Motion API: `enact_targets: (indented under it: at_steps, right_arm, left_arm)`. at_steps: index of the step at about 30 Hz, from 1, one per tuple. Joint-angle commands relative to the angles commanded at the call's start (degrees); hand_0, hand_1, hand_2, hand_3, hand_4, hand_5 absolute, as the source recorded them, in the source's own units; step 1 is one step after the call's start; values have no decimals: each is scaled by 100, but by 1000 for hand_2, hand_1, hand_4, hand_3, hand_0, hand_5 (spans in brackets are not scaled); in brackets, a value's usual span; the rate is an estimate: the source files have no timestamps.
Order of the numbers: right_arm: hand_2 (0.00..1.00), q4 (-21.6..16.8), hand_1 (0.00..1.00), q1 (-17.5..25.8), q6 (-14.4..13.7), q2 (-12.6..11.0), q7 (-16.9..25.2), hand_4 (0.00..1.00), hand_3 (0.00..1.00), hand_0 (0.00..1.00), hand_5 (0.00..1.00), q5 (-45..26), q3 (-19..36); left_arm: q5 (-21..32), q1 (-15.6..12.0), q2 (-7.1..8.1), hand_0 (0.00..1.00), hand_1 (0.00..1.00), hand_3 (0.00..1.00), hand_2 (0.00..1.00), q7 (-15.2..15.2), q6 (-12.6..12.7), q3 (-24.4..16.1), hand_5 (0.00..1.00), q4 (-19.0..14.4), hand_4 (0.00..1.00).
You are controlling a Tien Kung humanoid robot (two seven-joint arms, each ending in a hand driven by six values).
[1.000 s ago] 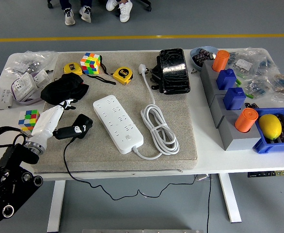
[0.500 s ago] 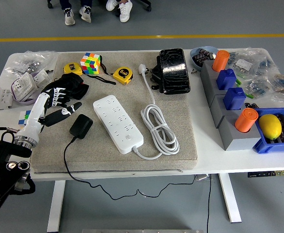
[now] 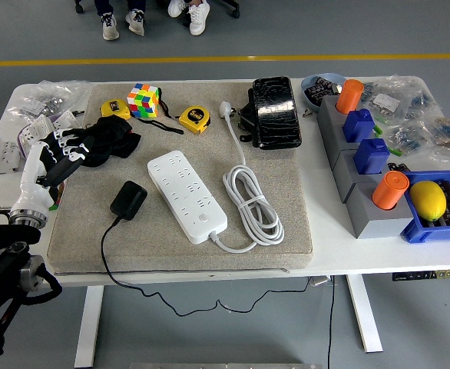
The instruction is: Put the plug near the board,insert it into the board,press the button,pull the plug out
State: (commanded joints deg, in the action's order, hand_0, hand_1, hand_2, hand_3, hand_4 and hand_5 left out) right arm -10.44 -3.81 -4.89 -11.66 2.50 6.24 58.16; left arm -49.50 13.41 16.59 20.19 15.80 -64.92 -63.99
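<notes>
A grey mat point(image 3: 286, 192) covers the table point(image 3: 210, 84). The white board point(image 3: 186, 195) lies on the mat's middle, its cord point(image 3: 252, 204) coiled beside it. The left hand point(image 3: 56, 154) hovers at the mat's left edge, fingers half closed, holding nothing. The black plug point(image 3: 128, 200) lies just left of the board.

- Your power strip point(image 3: 187, 195) looks like smooth white plastic, slightly glossy.
- The plug point(image 3: 128, 199) is matt black plastic.
- The mat point(image 3: 286, 223) you work on is rough, felt-like grey cloth.
- The black case point(image 3: 273, 112) shines glossy.
</notes>
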Motion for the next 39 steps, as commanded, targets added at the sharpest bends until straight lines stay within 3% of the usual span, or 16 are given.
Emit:
enact_targets:
  at_steps: [22, 39]
  right_arm:
    - [537, 2, 590, -71, 9, 33, -11, 850, 510, 478, 373, 61, 89]
    - [539, 13, 590, -110, 30, -11, -65, 850, 511, 477, 376, -56, -199]
  left_arm:
    - [-75, 13, 45, 378, 465, 556, 528, -122, -33, -198, 253, -140, 779]
    - [-80, -14, 93, 376, 465, 556, 528, -201, -66, -306, 252, -284, 777]
